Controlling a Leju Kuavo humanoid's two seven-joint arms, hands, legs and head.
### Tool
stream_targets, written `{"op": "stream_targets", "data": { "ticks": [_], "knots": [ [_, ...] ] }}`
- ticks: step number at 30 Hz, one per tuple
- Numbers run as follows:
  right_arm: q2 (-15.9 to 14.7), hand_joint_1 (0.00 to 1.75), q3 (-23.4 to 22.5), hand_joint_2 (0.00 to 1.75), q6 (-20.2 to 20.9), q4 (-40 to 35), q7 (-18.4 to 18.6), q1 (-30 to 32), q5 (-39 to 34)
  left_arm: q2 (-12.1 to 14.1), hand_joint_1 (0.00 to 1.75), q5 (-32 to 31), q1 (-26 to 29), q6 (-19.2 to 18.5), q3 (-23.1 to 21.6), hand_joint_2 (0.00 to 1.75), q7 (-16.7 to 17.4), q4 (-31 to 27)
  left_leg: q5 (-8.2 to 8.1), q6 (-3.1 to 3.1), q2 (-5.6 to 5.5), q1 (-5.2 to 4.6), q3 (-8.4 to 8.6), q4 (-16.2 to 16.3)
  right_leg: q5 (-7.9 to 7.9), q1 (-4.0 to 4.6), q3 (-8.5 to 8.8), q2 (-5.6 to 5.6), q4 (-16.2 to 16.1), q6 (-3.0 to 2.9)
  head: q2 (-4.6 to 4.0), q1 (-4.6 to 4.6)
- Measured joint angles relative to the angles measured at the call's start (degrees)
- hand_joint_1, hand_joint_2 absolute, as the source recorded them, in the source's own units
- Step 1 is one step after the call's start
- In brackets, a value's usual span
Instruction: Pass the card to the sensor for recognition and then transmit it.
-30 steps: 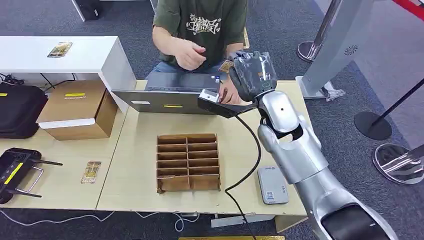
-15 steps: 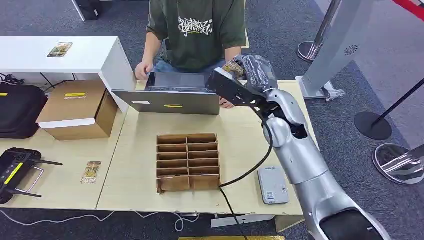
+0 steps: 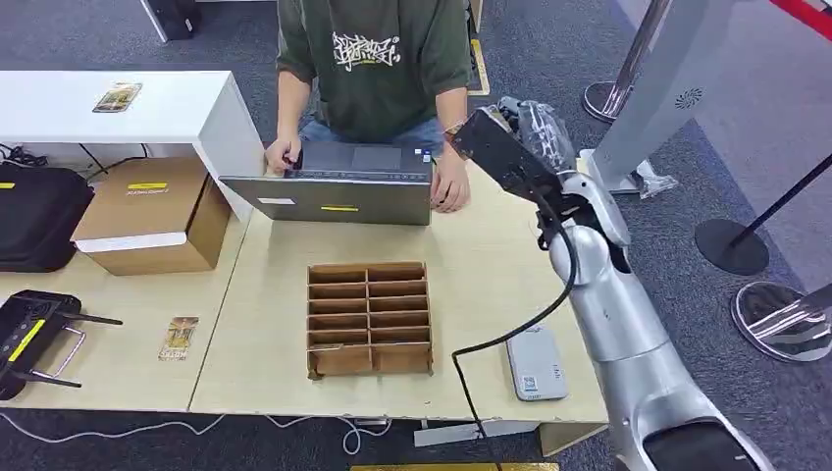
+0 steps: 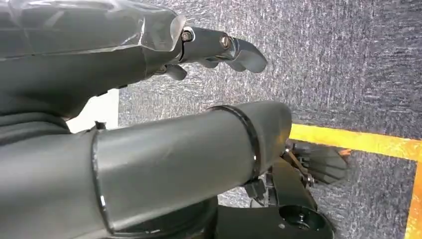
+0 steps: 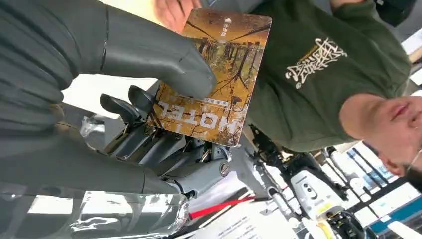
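Note:
My right hand (image 3: 530, 126), wrapped in clear plastic, is raised past the table's far edge, to the right of the seated person (image 3: 378, 59). In the right wrist view the thumb (image 5: 164, 59) and fingers pinch a brown-orange hotel card (image 5: 219, 74), held up in front of the person's green shirt. The grey card sensor (image 3: 536, 363) lies flat on the table near its front right corner, well below that hand and nearer to me. My left hand (image 4: 219, 45) hangs over grey carpet with nothing in it, fingers loosely extended.
The person's hands rest at the sides of a laptop (image 3: 338, 184) at the table's far edge. A cardboard divider tray (image 3: 370, 316) sits mid-table. Spare cards lie on the white shelf (image 3: 118, 96) and the left table (image 3: 179, 337). A cardboard box (image 3: 147, 211) and a controller (image 3: 29, 334) are at left.
My right arm has moved only slightly with the card, and is still near the laptop's right side. The person has lowered both hands to the sides of the laptop.

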Motion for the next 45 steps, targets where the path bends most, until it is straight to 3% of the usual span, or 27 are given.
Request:
{"op": "stream_targets", "data": {
  "ticks": [8, 21, 30, 38, 45],
  "knots": [
    [-4.41, 1.75, -3.05, 1.75, -1.44, -2.12, 0.50, 4.05, -0.72, 0.22, 0.00, 0.42, 0.74, 0.17, 0.00, 0.00, -0.09, 0.00, -0.01, 0.00, -0.03, -0.01, 0.00, 0.01, 0.00, -0.01, 0.01, -0.03, -0.03, 0.00, 0.00, 0.00],
    [-9.72, 1.75, -9.90, 1.75, -3.15, -1.92, -3.02, 15.01, -3.52, 0.85, 0.00, 1.38, 2.11, 1.14, 0.00, 0.00, -1.07, 0.00, -0.02, 0.02, -0.10, 0.00, -0.01, 0.01, -0.01, 0.00, 0.01, -0.09, -0.03, 0.01, 0.00, -0.02],
    [-10.03, 1.75, -16.10, 1.75, -4.61, -6.86, -2.71, 27.52, -1.73, 1.05, 0.00, 0.50, 2.55, 1.14, 0.00, 0.00, -1.16, 0.00, -0.09, 0.04, -0.19, -0.01, -0.07, 0.00, -0.06, -0.01, 0.02, -0.20, -0.03, 0.06, 0.00, -0.02],
    [-9.46, 1.75, -18.97, 1.75, -5.09, -11.48, -2.19, 35.44, -1.18, 1.05, 0.00, 0.35, 2.52, 1.09, 0.00, 0.00, -1.07, 0.00, -0.10, 0.07, -0.18, -0.01, -0.05, 0.00, -0.06, 0.00, 0.02, -0.19, -0.04, 0.06, 0.00, 0.00],
    [-5.90, 1.75, -19.41, 1.75, -5.38, -14.75, -1.31, 41.08, -1.00, 1.05, 0.00, 1.38, 2.66, 1.07, 0.00, 0.00, -1.07, 0.00, -0.10, 0.06, -0.15, 0.00, -0.04, -0.02, -0.10, 0.00, 0.01, -0.15, -0.03, 0.01, 0.00, -0.02]
  ]
}}
